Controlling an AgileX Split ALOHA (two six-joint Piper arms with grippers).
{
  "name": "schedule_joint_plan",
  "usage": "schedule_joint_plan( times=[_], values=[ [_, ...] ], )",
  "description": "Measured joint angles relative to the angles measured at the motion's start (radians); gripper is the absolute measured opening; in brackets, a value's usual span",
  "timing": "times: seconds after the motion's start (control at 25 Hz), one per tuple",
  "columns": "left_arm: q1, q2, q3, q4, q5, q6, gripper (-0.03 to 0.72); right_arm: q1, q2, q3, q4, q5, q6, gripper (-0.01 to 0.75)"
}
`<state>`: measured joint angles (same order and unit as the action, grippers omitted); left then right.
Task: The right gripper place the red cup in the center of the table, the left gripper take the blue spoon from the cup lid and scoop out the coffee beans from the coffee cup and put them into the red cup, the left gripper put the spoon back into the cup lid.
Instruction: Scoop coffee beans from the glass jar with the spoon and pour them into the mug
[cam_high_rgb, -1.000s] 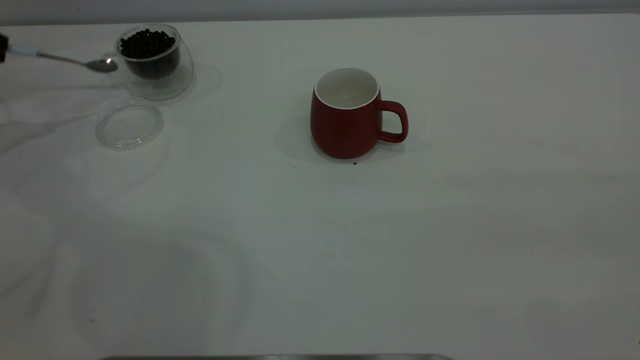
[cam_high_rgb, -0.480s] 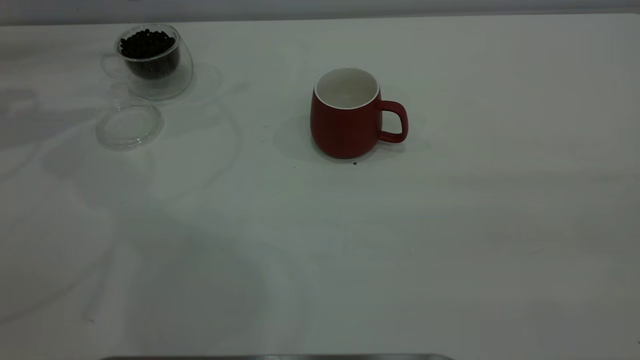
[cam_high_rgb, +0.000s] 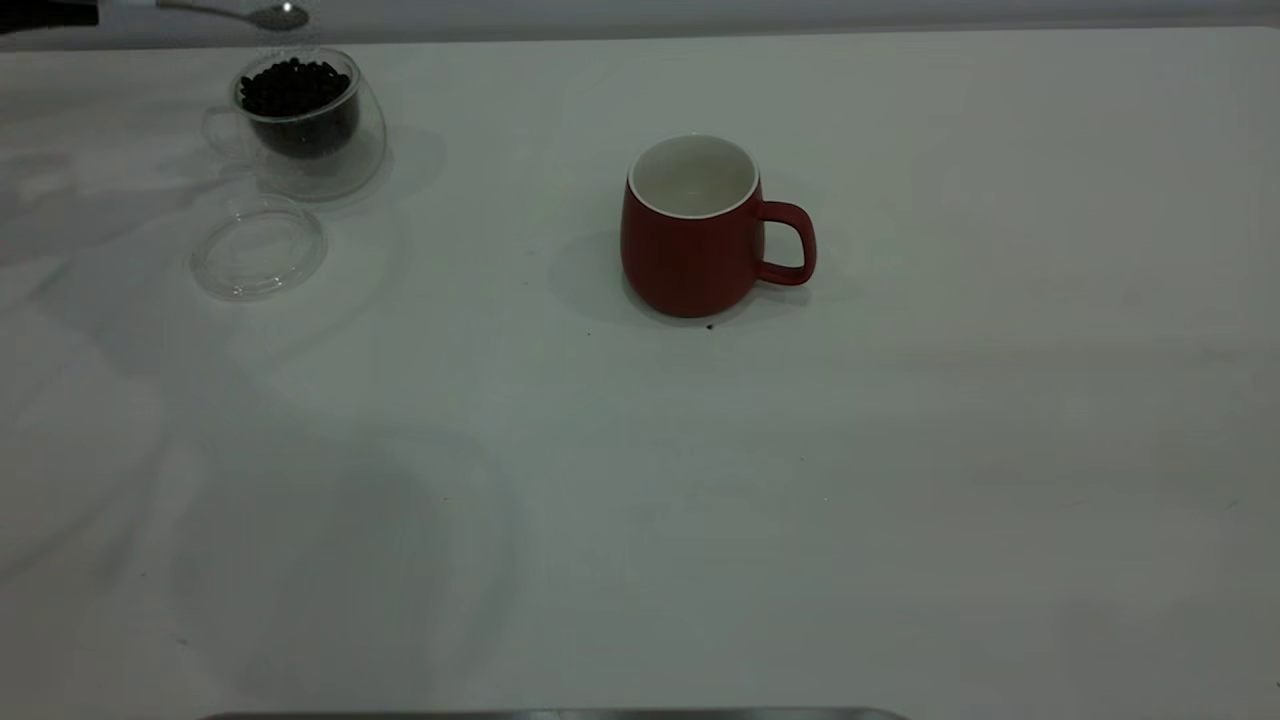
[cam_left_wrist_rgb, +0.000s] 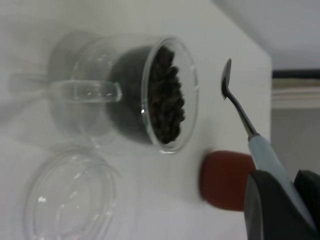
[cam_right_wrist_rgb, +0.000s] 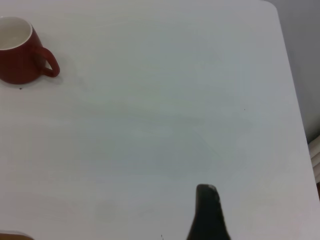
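Right now I have the left gripper (cam_left_wrist_rgb: 280, 200) clamped on the pale handle of the blue spoon (cam_left_wrist_rgb: 239, 107), which hangs in the air above the coffee cup (cam_high_rgb: 310, 125) at the upper left of the exterior frame. The spoon's bowl looks empty and sits just past the cup's far rim, so I judge the scoop is not yet made. The coffee beans (cam_high_rgb: 295, 90) fill the inner glass nearly to the rim. The cup lid (cam_high_rgb: 258, 250) lies bare on the table (cam_high_rgb: 900, 500) just in front of the coffee cup, close beside it. The red cup (cam_high_rgb: 692, 235) stands near the middle of the frame, well apart from both, its white inside showing no beans.

To scoop well, I would bring the spoon's bowl back over the heap, tip it down and dip shallow, since the glass is narrow and a hard push could shove it into the lid. Then I would level the spoon before lifting.

The right gripper (cam_right_wrist_rgb: 207, 212) is parked high over bare table; whether its claw is apart or together, I cannot tell.
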<state>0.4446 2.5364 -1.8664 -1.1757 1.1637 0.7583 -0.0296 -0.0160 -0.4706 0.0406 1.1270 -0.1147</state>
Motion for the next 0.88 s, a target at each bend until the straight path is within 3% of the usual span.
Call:
schedule_joint_plan(
  times=[0.6,0.88],
  values=[
    [0.0,0.001,-0.006,0.102,-0.001,0.334,0.124,0.0,0.0,0.0,0.0,0.0,0.0,0.59],
    [-0.021,0.009,-0.006,0.099,-0.101,0.411,0.124,0.0,0.0,0.0,0.0,0.0,0.0,0.59]
  ],
)
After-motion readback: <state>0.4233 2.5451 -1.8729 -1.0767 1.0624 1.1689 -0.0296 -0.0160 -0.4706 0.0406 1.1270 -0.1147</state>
